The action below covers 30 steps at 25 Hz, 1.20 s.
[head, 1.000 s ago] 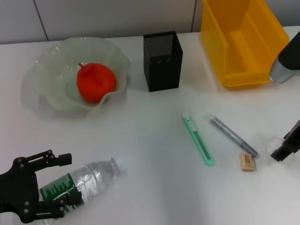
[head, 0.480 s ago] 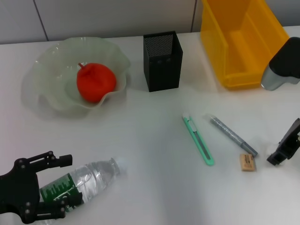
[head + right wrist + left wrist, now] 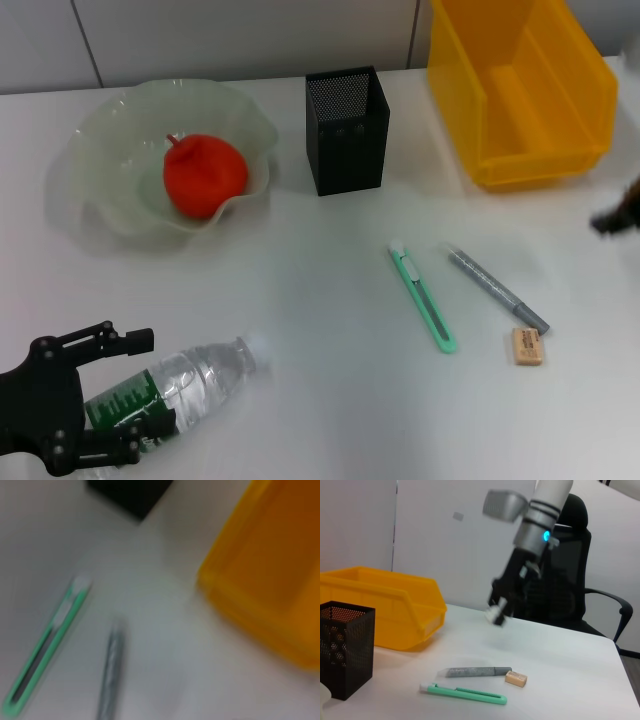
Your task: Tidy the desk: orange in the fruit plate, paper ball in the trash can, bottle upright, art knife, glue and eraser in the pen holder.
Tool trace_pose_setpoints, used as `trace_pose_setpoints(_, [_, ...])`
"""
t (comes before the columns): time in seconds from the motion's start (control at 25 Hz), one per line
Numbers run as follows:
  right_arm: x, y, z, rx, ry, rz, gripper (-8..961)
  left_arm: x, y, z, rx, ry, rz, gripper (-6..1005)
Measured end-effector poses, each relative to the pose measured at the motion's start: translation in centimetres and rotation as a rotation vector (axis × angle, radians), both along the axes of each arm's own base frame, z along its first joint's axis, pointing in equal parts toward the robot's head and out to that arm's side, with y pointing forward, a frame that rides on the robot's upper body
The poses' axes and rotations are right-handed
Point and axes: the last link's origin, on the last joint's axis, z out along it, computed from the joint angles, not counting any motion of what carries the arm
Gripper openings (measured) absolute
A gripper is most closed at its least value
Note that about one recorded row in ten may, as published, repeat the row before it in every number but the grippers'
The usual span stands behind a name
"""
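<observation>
The orange [image 3: 204, 175] lies in the glass fruit plate [image 3: 110, 150]. The clear bottle [image 3: 185, 385] lies on its side at the front left. My left gripper [image 3: 105, 390] is open above the bottle's lower half. The green art knife [image 3: 422, 298], the grey glue stick [image 3: 497, 290] and the tan eraser [image 3: 527, 346] lie on the table at the right. My right gripper [image 3: 498, 609] is in the air, shut on the white paper ball [image 3: 495, 616]. In the head view only its tip [image 3: 620, 215] shows at the right edge.
The black mesh pen holder [image 3: 346, 130] stands at the back centre. The yellow bin [image 3: 520, 90] stands at the back right, close to the right gripper. The right wrist view shows the knife [image 3: 47, 652], the glue [image 3: 111, 675] and the bin [image 3: 270, 580] below.
My right gripper has risen from the table beside the eraser with the paper ball and moved back toward the yellow bin. The left gripper and the bottle have not moved.
</observation>
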Motion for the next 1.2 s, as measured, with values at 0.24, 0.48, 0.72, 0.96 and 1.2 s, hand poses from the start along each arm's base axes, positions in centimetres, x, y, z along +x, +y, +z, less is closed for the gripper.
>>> trace_pose_setpoints(0.24, [-2.0,3.3,1.5,0.216,0.04,0.173,408,0.1,0.0,-0.1,-0.001,-0.004,0.001,839])
trace_pose_setpoints(0.48, [-1.4,6.2,0.1,0.321,0.093,0.241,422,0.0,0.1,-0.3,-0.001,-0.002,0.007,839])
trace_pose_setpoints(0.72, [-0.2,8.7,-1.7,0.42,0.075,0.312,436,0.1,0.1,-0.3,-0.003,-0.005,0.012,838])
trace_pose_setpoints(0.96, [-0.1,9.5,-2.4,0.447,0.079,0.331,451,0.2,0.2,-0.5,-0.001,-0.01,0.014,838])
trace_pose_setpoints(1.2, [-0.1,9.6,-2.4,0.451,0.079,0.333,681,0.2,0.2,-0.5,-0.002,-0.011,0.014,837])
